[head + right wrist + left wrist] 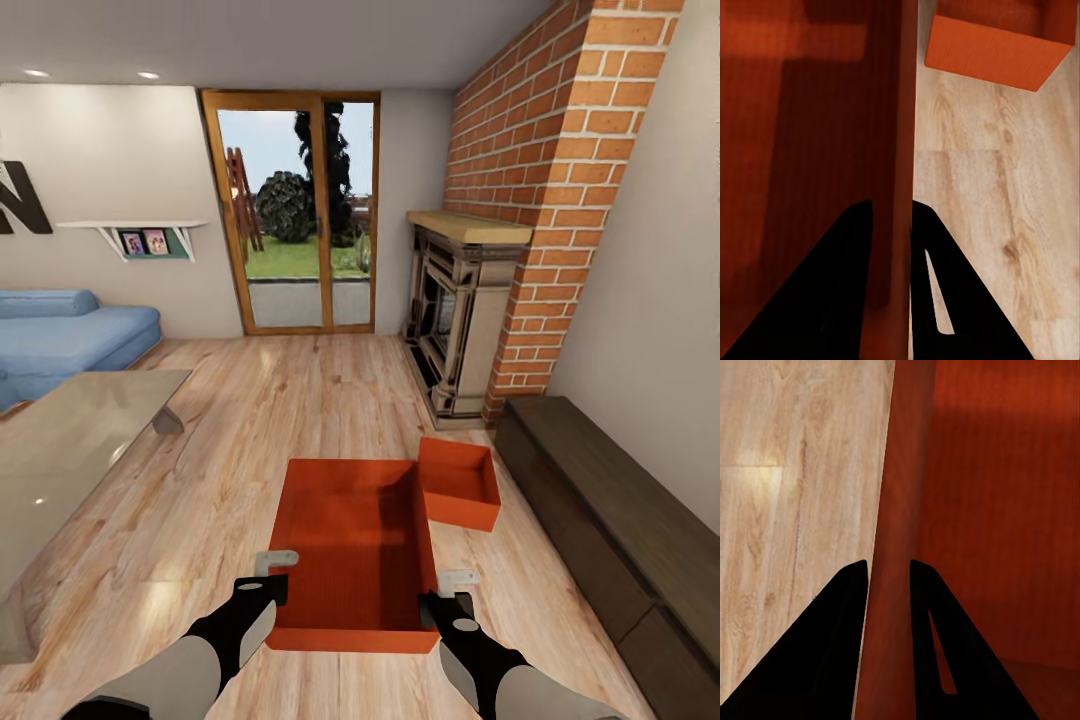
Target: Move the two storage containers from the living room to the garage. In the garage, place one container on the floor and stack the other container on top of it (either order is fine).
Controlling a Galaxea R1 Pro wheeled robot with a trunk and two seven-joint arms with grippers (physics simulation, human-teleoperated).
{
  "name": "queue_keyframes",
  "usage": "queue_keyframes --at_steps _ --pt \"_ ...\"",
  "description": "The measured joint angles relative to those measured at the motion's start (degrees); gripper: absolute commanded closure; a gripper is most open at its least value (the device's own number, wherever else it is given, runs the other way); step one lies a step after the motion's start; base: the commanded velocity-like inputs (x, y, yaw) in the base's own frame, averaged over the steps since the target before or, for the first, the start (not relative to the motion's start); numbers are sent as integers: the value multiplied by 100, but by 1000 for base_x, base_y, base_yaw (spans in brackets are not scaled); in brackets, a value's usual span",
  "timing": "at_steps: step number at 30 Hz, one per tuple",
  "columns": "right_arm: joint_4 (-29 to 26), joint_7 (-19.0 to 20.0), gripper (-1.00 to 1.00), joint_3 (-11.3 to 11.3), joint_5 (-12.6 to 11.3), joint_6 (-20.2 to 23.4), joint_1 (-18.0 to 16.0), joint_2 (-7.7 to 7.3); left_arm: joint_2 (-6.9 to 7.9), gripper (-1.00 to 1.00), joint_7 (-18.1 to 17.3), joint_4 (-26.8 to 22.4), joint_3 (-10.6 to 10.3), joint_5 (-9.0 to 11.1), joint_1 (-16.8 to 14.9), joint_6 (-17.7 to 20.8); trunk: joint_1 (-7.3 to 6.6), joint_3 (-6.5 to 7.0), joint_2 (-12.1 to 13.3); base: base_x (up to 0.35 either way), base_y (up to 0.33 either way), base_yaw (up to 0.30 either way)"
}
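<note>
Head view showed the living room [300, 390] first, with its light plank flooring, blue sofa [70, 335], glass-topped table [70, 440], brick fireplace [470, 310] and dark low cabinet [620, 520], so the robot was nowhere near the garage and, by my judgement, the task stood at its very start. Nearer in, the first of the two storage containers [350, 540] seemed raised between both arms, its open top facing the camera, while the second container [460, 482] sat on the planks just beyond its far right corner, close to or touching it. The left gripper [268, 585] straddled the near container's left wall, and in the left wrist view that gripper [889, 574] had one finger outside and one inside the thin orange wall, clamped on it. The right gripper [450, 600] did the same on the right wall; the right wrist view showed it [891, 214] pinching that wall, with the second container [997, 52] ahead on the wood. What remained, I judged, was carrying this bin to the garage, setting it on the concrete, returning for the other and stacking it. As for writing, a large dark letter N [22, 200] hung on the far wall, cut off by the frame; neither bin bore a readable label.
</note>
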Motion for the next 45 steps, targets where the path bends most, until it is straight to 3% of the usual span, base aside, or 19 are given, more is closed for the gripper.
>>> queue_keyframes --at_steps 11,45 --pt "-5 -2 100 5 -4 0 0 0 1 100 -2 -5 -1 1 0 0 -242 296 443 0 0 0" --pt "0 -4 100 5 -3 0 0 0 -3 100 10 -4 -8 5 1 3 -243 599 446 0 0 0"
